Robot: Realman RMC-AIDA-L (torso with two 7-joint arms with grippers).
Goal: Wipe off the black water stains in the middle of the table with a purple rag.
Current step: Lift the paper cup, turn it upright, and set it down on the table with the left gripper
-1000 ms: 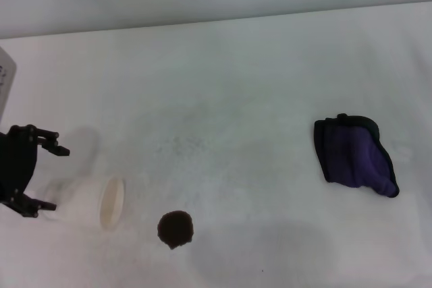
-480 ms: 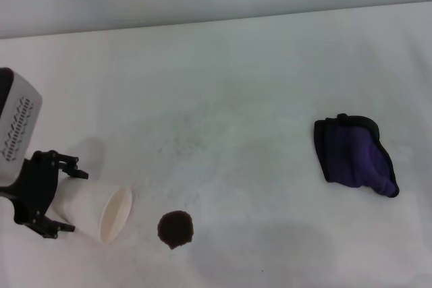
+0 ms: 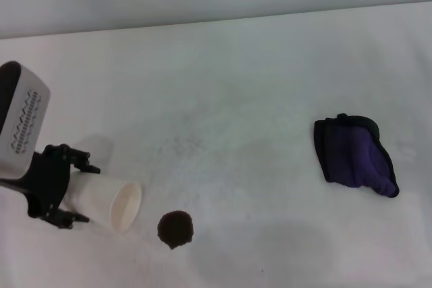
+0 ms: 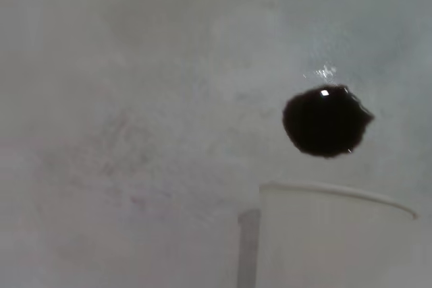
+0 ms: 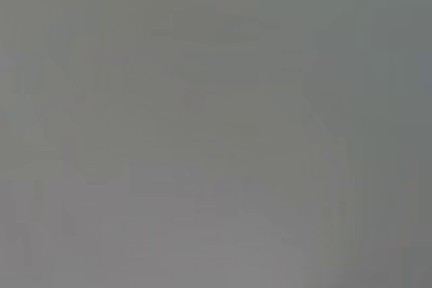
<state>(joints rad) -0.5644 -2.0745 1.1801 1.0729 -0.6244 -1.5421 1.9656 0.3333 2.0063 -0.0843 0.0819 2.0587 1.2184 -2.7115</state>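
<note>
The black water stain (image 3: pixel 175 228) is a small dark blot on the white table (image 3: pixel 236 79), near the front left. It also shows in the left wrist view (image 4: pixel 326 121). The purple rag (image 3: pixel 354 155) lies bunched on the table at the right, far from the stain, with nothing touching it. My left gripper (image 3: pixel 84 193) is at the front left, its two fingers open around a white paper cup (image 3: pixel 111 204) that lies on its side, mouth toward the stain. The cup's rim shows in the left wrist view (image 4: pixel 334 197). My right gripper is out of view.
The table's far edge (image 3: pixel 216 21) meets a plain grey wall. Faint grey speckles (image 3: pixel 182 145) mark the table's middle. The right wrist view shows only flat grey.
My left gripper has moved right onto the cup with its fingers open around it. The cup has shifted right toward the stain. The rag and the stain have not moved.
</note>
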